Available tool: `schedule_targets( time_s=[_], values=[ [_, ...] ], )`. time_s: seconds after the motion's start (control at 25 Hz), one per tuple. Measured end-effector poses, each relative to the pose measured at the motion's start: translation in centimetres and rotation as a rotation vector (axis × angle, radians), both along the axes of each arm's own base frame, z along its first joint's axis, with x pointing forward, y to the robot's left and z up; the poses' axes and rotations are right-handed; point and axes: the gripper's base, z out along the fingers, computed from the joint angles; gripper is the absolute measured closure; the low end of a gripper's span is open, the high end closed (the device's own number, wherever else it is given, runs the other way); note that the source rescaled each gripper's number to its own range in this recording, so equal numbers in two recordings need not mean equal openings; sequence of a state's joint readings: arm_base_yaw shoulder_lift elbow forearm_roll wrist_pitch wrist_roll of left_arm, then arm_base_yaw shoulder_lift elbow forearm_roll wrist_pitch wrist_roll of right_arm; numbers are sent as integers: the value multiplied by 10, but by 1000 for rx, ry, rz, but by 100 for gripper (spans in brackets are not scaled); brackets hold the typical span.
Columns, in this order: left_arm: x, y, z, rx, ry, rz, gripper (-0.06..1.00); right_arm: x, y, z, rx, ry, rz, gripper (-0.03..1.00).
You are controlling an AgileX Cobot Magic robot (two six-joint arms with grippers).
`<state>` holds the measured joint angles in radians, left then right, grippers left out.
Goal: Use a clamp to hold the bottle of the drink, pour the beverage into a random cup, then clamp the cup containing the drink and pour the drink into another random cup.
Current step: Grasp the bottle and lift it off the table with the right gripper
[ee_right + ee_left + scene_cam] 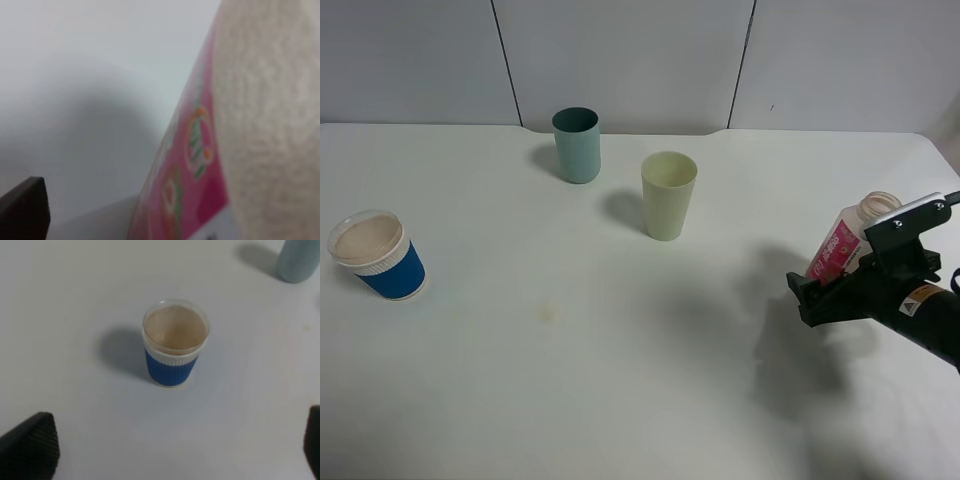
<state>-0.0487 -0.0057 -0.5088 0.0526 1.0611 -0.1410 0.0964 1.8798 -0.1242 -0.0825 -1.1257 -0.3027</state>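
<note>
The drink bottle (847, 240), beige with a pink label and an open mouth, stands between my right gripper's fingers at the right of the table, on its surface. It fills the right part of the right wrist view (240, 125), blurred and very close. A pale yellow cup (669, 194) stands upright mid-table and a teal cup (577, 144) stands behind it to the left. A blue sleeved cup (378, 256) with a beige inside stands at the far left. My left gripper (170, 450) is open above and before that cup (175, 342), touching nothing.
The white table (570, 380) ends at a grey wall behind the cups. A faint stain (548, 312) marks the table front of centre. The teal cup also shows in a corner of the left wrist view (300, 260). The left arm is out of the exterior high view.
</note>
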Motion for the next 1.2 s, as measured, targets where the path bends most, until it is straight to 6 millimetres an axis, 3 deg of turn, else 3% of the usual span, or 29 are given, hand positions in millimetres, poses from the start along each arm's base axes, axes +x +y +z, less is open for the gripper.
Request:
schedule_targets(
  time_s=[0.72,1.2],
  values=[
    [0,0,0,0,0,0,-3,2,1,-11,-1,-62,19,12],
    [0,0,0,0,0,0,-3,15,2,-14,-9,-87,22,16]
  ],
)
